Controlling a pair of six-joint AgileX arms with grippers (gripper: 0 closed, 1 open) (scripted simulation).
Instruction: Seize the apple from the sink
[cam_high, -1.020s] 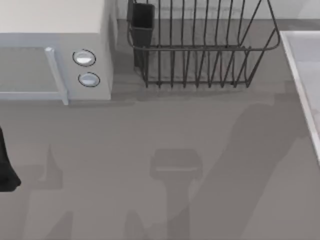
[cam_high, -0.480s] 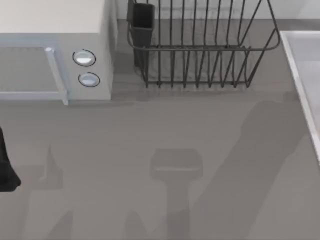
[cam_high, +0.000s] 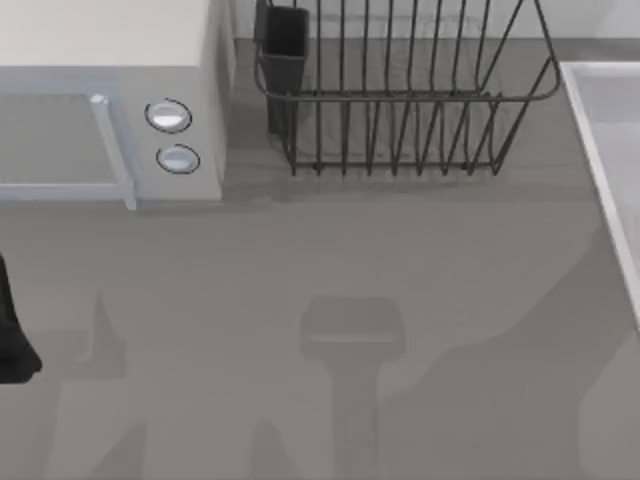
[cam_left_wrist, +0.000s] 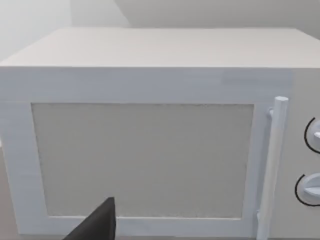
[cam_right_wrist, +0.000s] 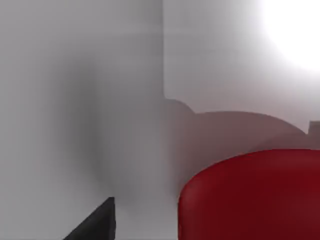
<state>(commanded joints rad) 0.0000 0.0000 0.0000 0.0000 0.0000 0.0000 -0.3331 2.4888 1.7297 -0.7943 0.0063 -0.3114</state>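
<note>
The apple (cam_right_wrist: 255, 197) is glossy red and looms large and close in the right wrist view, resting against the pale inside of the sink (cam_right_wrist: 100, 90). Beside the apple, a little apart from it, shows one black fingertip (cam_right_wrist: 97, 225) of my right gripper. In the top view the sink's raised light rim (cam_high: 590, 150) runs along the right edge of the counter. My left arm (cam_high: 12, 330) sits parked at the far left edge, and one of its black fingertips (cam_left_wrist: 97, 225) points at the microwave door.
A white microwave (cam_high: 110, 100) with two round knobs stands at the back left. A dark wire dish rack (cam_high: 400, 100) stands at the back middle. The grey counter (cam_high: 330, 260) stretches between them and the sink.
The right arm's shadow on the counter has slid to the right, toward the sink. The left arm has not moved.
</note>
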